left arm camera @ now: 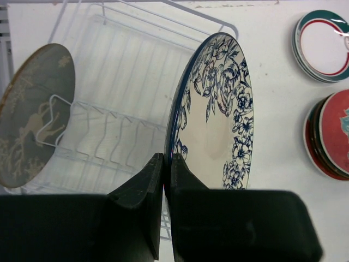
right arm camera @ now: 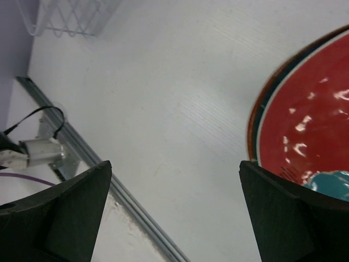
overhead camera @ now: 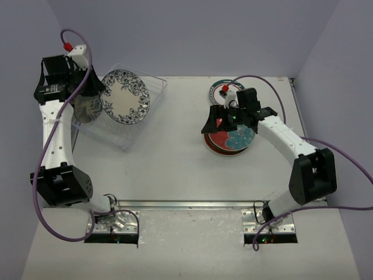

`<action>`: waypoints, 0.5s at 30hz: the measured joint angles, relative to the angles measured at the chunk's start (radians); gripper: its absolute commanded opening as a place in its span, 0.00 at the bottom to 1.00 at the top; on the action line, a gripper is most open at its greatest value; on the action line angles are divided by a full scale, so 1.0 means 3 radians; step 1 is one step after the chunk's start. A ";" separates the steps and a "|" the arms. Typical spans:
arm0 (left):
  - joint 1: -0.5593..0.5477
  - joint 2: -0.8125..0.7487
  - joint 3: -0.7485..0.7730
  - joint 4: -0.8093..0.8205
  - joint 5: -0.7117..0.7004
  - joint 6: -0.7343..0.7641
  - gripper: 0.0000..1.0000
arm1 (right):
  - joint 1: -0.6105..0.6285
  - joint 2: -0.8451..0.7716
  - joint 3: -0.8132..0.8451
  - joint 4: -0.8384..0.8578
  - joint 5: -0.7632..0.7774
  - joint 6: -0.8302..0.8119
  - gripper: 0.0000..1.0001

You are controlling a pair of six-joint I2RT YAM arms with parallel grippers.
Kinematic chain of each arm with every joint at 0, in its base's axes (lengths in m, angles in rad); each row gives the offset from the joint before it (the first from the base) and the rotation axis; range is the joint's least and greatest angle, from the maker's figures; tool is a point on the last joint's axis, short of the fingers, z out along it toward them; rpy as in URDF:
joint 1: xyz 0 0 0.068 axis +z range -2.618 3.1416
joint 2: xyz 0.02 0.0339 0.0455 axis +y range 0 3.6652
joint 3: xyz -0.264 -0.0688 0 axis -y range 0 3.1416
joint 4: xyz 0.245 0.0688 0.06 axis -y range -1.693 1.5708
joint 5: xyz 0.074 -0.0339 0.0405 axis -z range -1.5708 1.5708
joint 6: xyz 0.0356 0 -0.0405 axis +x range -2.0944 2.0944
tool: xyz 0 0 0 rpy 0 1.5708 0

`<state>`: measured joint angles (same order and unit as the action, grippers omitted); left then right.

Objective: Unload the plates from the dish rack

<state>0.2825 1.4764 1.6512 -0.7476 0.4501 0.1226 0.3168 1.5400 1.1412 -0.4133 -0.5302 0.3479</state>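
blue-flowered plate (left arm camera: 215, 128) in left gripper (left arm camera: 167, 159)

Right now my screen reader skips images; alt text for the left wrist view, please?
The left gripper is shut on the rim of a blue-flowered white plate, upright at the dish rack. A grey deer plate stands at left; stacked teal-ringed plates and red plates lie at right.
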 measured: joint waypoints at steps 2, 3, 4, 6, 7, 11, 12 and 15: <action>0.0000 -0.0008 -0.0026 -0.0002 0.0097 -0.0068 0.00 | 0.0000 0.0011 0.0000 0.0136 -0.0161 0.0133 0.99; 0.0000 -0.0016 -0.0049 0.0004 0.0149 -0.0110 0.00 | 0.0000 0.0030 0.0000 0.0225 -0.0255 0.0232 0.99; 0.0000 -0.0027 -0.0073 0.0005 0.0195 -0.0158 0.00 | 0.0000 0.0058 0.0000 0.0319 -0.0342 0.0305 0.99; 0.0000 -0.0043 -0.0126 0.0013 0.0303 -0.0235 0.00 | 0.0000 0.0128 -0.0002 0.0521 -0.0500 0.0512 0.99; 0.0000 -0.0056 -0.0164 0.0023 0.0349 -0.0267 0.00 | 0.0000 0.0171 -0.0005 0.0648 -0.0579 0.0628 0.99; 0.0000 -0.0141 -0.0335 0.0041 0.0510 -0.0387 0.00 | 0.0001 0.0329 -0.0094 0.1305 -0.0880 0.1202 0.99; 0.0000 -0.0170 -0.0382 0.0044 0.0552 -0.0407 0.00 | 0.0006 0.0385 -0.0116 0.1501 -0.0939 0.1367 0.99; 0.0000 -0.0257 -0.0517 0.0065 0.0660 -0.0456 0.00 | 0.0040 0.0564 -0.0146 0.1989 -0.1039 0.1778 0.99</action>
<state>0.2825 1.3993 1.4962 -0.7282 0.6481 -0.0142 0.3289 1.7090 1.0975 0.1834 -0.8417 0.8813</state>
